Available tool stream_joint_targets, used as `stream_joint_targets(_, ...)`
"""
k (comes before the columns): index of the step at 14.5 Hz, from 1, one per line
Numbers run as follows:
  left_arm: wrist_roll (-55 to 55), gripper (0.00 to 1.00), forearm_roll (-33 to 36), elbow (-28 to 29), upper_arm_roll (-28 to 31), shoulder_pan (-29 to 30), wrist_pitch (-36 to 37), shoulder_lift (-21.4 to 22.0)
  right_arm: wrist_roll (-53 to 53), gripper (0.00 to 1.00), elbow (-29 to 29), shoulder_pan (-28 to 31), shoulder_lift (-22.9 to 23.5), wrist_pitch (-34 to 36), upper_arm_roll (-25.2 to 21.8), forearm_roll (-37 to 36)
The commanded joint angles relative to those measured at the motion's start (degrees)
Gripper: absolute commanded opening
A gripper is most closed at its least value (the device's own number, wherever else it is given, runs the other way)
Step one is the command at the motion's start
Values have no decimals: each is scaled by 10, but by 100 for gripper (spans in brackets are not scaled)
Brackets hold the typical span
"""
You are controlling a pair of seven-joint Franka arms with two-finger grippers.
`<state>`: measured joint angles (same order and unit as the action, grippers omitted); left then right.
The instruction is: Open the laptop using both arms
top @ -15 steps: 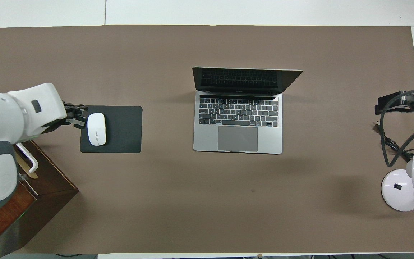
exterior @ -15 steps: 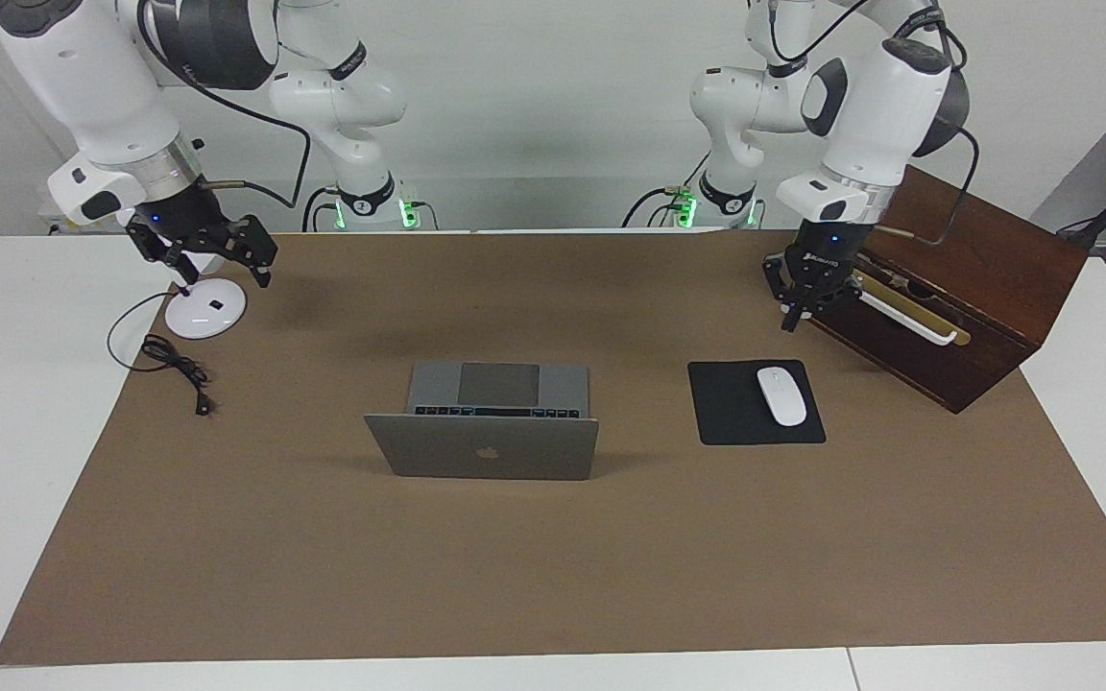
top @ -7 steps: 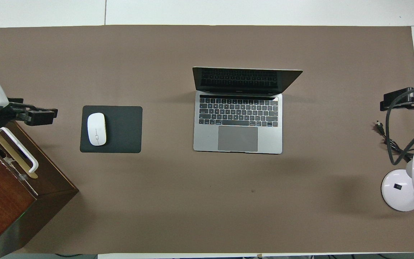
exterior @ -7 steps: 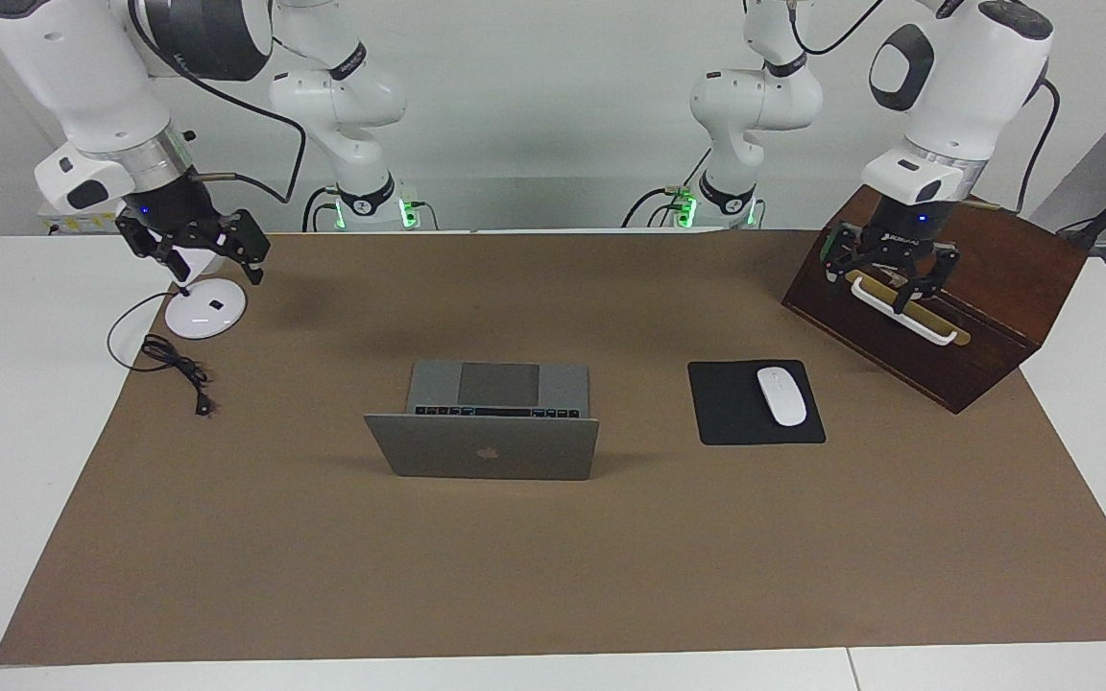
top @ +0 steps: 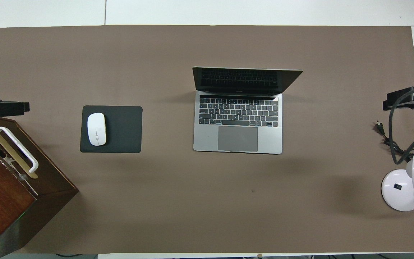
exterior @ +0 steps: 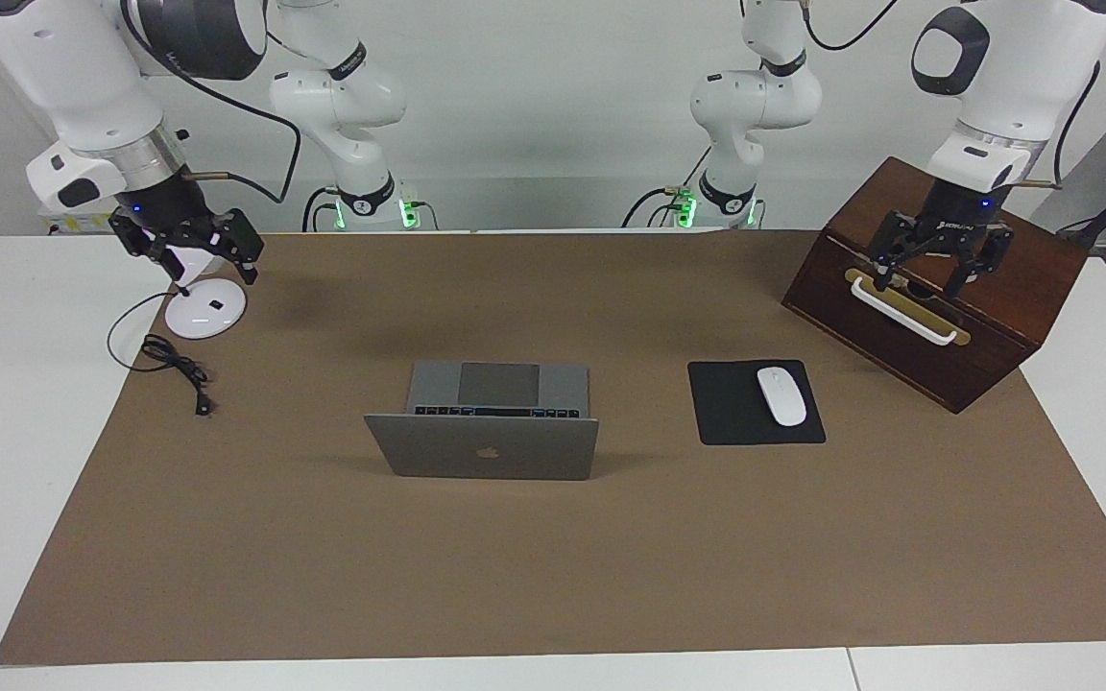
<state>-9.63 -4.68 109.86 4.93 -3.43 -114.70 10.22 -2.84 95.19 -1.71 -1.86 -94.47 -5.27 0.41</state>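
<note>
The silver-grey laptop (exterior: 481,446) (top: 237,122) stands open in the middle of the brown mat. Its lid is raised nearly upright, with the apple logo facing away from the robots. The dark keyboard and grey trackpad are exposed. My left gripper (exterior: 927,276) (top: 2,108) hangs open and holds nothing above the wooden box, well clear of the laptop. Above the lamp base at the right arm's end of the table, my right gripper (exterior: 214,273) (top: 404,102) is also open and holds nothing. Neither gripper touches the laptop.
A black mouse pad (exterior: 735,413) (top: 120,129) carrying a white mouse (exterior: 781,395) (top: 96,129) lies between the laptop and the wooden box (exterior: 985,317) (top: 9,201) with its white handle. A white desk lamp (exterior: 204,309) (top: 401,194) and its black cable (exterior: 174,365) sit at the right arm's end.
My left gripper opened, rose from beside the mouse pad and moved over the wooden box. The right gripper drifted slightly toward its end of the table. The laptop stayed still.
</note>
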Motion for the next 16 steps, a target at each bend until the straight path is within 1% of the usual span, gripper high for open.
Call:
stream_joint_targets(1,71,100,19,-56,-5,4,56,-20,-4,100,3,8,-7,-2,6,-12)
stream_joint_targets(3,108,100,37,-106,-6,0,102,-41,-3,100,3,8,-7,-1,6,-12)
stream_joint_targets(5,110,100,36,-168,-6,1,162,-65,-4,100,3,8,-7,-2,6,-11)
stream_joint_targets(7,110,100,35,-194,-6,0,211,-78,-5,100,3,8,-7,-2,6,-11)
stream_joint_targets(11,111,100,30,-185,-9,1,218,-77,-6,100,3,8,-7,-2,6,-11)
stream_joint_targets(16,124,100,30,-174,-9,-5,210,-76,-6,100,10,7,-11,0,7,-10)
